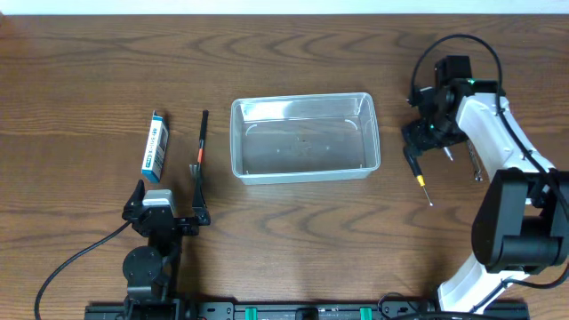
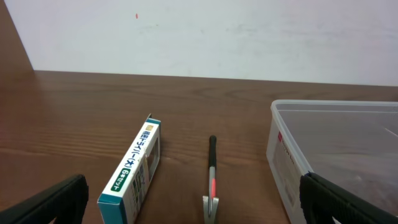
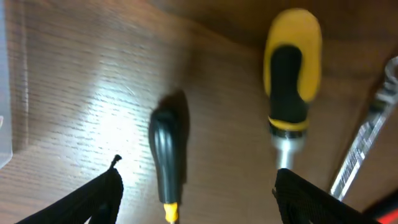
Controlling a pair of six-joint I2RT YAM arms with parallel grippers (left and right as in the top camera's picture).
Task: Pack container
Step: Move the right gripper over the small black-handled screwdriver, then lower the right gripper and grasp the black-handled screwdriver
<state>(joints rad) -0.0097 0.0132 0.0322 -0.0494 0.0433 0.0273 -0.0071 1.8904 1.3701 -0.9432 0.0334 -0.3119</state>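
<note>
The clear, shallow rectangular plastic container (image 1: 305, 138) sits at the middle of the brown wooden desk (image 1: 80, 53). The right gripper (image 3: 198, 177) hangs over a small black-handled screwdriver (image 3: 168, 149), with its jaws released and standing apart on either side of the handle. The left gripper (image 1: 167, 206) sits near a blue-and-white box (image 1: 156, 147), its jaws spread wide.

My left gripper (image 1: 167, 209) is raised, jaws spread to their widest, my left arm (image 1: 147, 262) folded close behind it. My right arm (image 1: 489, 133) stretches forward and bends leftward, my right gripper (image 1: 416, 140) pointing down, fingers (image 3: 93, 199) parted, empty.
</note>
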